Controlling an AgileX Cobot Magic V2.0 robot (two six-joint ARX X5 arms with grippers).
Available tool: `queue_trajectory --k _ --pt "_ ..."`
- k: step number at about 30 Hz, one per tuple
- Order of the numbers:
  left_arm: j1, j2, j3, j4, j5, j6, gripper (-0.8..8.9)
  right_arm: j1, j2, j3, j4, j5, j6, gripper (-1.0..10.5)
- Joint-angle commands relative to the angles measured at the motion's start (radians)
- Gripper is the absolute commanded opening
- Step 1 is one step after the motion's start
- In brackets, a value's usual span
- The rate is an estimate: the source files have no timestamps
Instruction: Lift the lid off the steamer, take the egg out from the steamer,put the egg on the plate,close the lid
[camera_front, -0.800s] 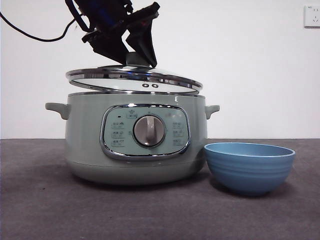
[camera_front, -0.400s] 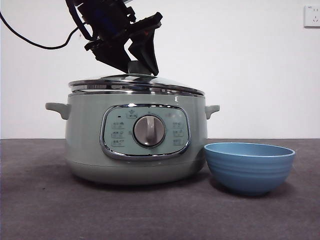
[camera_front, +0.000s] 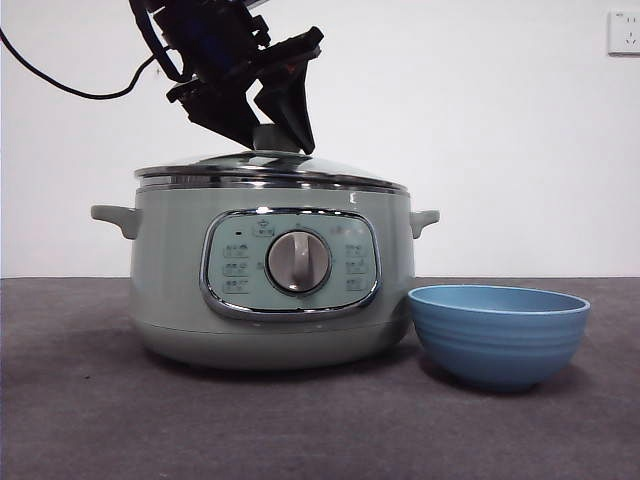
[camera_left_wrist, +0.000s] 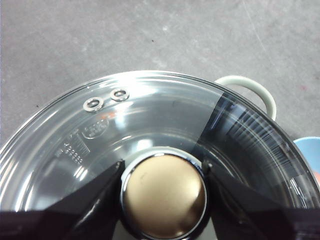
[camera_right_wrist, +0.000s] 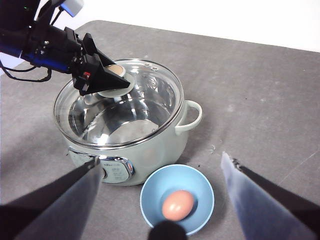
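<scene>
Lid (camera_front: 270, 168) is sitting back on the steamer (camera_front: 270, 280) with the left gripper (camera_left_wrist: 163, 195) pinching its knob from above, the egg (camera_right_wrist: 178, 205) is lying in the plate (camera_right_wrist: 150, 192) under the spread, waiting right gripper (camera_right_wrist: 162, 175), leaving only the release.

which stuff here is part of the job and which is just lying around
Job:
lid, held by its knob in the left gripper
steamer
plate
egg, in the plate

Lying around:
cable
wall socket
</scene>
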Motion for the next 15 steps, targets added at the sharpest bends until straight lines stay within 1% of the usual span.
queue_trajectory --k 1,4,9,10,14,15 --pt "0.002 0.011 0.010 0.013 -0.003 -0.006 -0.09 0.001 -0.003 0.001 0.007 0.002 0.006 4.1" --pt "0.002 0.027 0.010 -0.003 -0.002 -0.009 -0.09 0.001 -0.003 0.001 0.007 -0.003 0.007 4.1" --pt "0.002 0.042 0.010 -0.043 0.000 -0.040 0.12 0.001 -0.003 0.001 0.006 -0.004 0.007 4.1" --pt "0.002 0.042 0.010 -0.046 -0.001 -0.040 0.54 0.001 -0.003 0.001 0.006 -0.004 0.007 4.1" --pt "0.005 0.042 0.010 -0.051 0.000 -0.048 3.89 0.001 -0.003 0.001 0.006 -0.005 0.007 4.1" --pt "0.006 0.042 0.010 -0.054 0.000 -0.048 4.28 0.001 -0.003 0.001 0.006 -0.005 0.007 4.1"
